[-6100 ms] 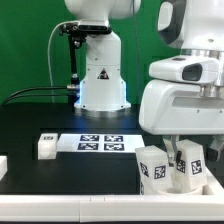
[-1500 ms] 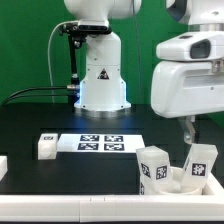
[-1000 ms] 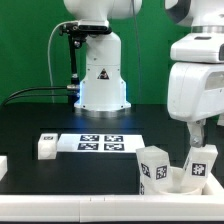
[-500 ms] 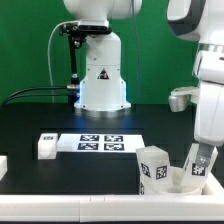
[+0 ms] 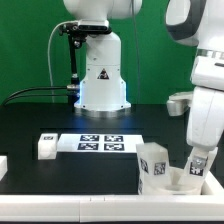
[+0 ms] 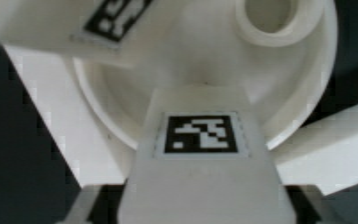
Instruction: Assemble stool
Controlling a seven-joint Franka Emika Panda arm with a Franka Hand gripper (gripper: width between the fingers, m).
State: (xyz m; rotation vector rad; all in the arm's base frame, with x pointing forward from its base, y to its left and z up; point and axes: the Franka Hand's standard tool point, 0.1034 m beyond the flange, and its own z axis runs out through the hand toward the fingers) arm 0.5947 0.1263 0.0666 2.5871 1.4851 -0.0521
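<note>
The white round seat [image 5: 170, 184] lies at the front of the exterior view's right, with two white tagged legs standing in it. My gripper [image 5: 198, 158] has come down over the right leg [image 5: 199, 170]; the left leg [image 5: 153, 165] stands free. In the wrist view the right leg [image 6: 202, 150] fills the space between my fingers [image 6: 98, 205], with a thin dark strip on each side, and the gripper [image 6: 197, 212] is closing on it. The seat [image 6: 167, 75] and the other leg [image 6: 87, 18] lie beyond. A third leg [image 5: 47, 146] lies on the table at the left.
The marker board [image 5: 100, 143] lies flat mid-table, in front of the arm's white base [image 5: 100, 80]. A white piece [image 5: 3, 164] shows at the left edge. A white rail [image 5: 70, 209] runs along the table's front edge.
The arm left the legs, rose and swung right. It then dropped, bringing the gripper down around the right leg, and over the last half second it has shifted slightly back left.
</note>
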